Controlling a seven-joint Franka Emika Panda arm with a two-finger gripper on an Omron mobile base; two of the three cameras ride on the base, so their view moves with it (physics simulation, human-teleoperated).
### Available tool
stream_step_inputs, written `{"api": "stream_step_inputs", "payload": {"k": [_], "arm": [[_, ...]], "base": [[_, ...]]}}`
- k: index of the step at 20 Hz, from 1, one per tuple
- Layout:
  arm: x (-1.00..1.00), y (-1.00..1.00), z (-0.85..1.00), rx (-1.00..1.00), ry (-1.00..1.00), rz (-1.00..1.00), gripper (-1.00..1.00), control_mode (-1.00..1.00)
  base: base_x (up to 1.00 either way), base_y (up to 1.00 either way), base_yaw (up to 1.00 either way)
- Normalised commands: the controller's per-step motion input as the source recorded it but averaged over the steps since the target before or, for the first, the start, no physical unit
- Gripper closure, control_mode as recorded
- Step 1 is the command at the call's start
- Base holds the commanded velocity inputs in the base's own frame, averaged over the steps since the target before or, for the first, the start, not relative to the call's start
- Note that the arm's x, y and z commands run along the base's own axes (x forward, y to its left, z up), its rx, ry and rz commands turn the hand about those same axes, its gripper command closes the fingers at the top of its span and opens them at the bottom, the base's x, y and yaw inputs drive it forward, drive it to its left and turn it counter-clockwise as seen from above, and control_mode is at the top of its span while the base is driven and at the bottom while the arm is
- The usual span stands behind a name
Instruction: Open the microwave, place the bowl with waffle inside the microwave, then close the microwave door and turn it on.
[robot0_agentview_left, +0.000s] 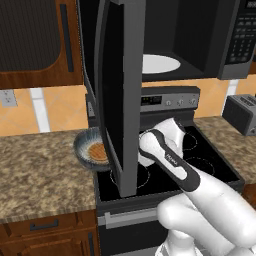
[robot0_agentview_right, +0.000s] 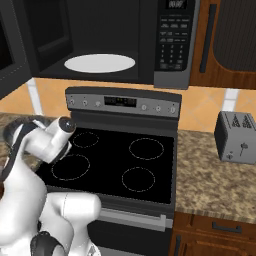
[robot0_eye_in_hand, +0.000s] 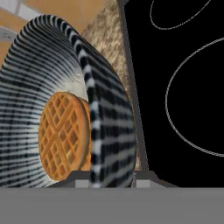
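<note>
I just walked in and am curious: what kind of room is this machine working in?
A home-style kitchen, computer-rendered. A black-topped stove sits under an open microwave, with a toaster on the speckled stone counter and a bowl holding a waffle.

The small round orange-brown waffle (robot0_agentview_left: 97, 150) lies in the striped round bowl (robot0_agentview_left: 85, 141) on the speckled stone counter (robot0_agentview_left: 40, 170), left of the black-topped stove (robot0_agentview_left: 200, 155).

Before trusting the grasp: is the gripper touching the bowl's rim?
Cannot tell. In the hand view the bowl rim runs down between the fingertips, but the contact itself is cut off at the bottom edge.
</note>
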Motion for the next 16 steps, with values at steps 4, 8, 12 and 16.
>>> {"api": "stream_step_inputs", "payload": {"k": [4, 8, 12, 16], "arm": [[-0.55, -1.00, 1.00, 0.04, 0.10, 0.00, 1.00, -1.00], [-0.40, -1.00, 1.00, 0.03, 0.06, 0.00, 1.00, -1.00], [-0.13, -1.00, 1.00, 0.03, 0.03, -0.01, 1.00, -1.00], [-0.10, -0.98, 1.00, 0.00, 0.04, -0.02, 1.00, -1.00]], "base": [[0.00, 0.00, 0.00], [0.00, 0.00, 0.00], [0.00, 0.00, 0.00], [0.00, 0.00, 0.00]]}}
